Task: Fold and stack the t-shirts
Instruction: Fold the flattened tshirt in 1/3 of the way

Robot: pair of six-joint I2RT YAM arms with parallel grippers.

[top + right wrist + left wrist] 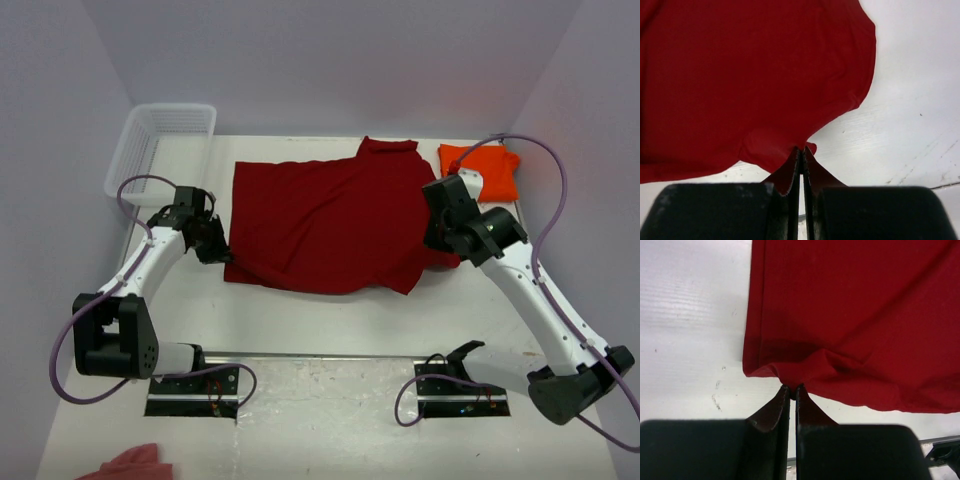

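Observation:
The dark crimson t-shirt [325,220] lies spread across the middle of the white table. My left gripper [216,246] is shut on its left edge near the front corner; the left wrist view shows the crimson cloth [850,320] pinched and puckered at my fingertips [791,388]. My right gripper [437,240] is shut on the shirt's right edge; the right wrist view shows the cloth [750,75] pinched at the tips [801,149]. The bright orange t-shirt [482,170] is a small folded rectangle at the back right, partly behind my right arm.
A clear plastic basket [160,145] stands at the back left corner. A pale pink cloth scrap [130,463] lies at the near left, below the table edge. Purple cables loop from both arms. Walls close in on three sides.

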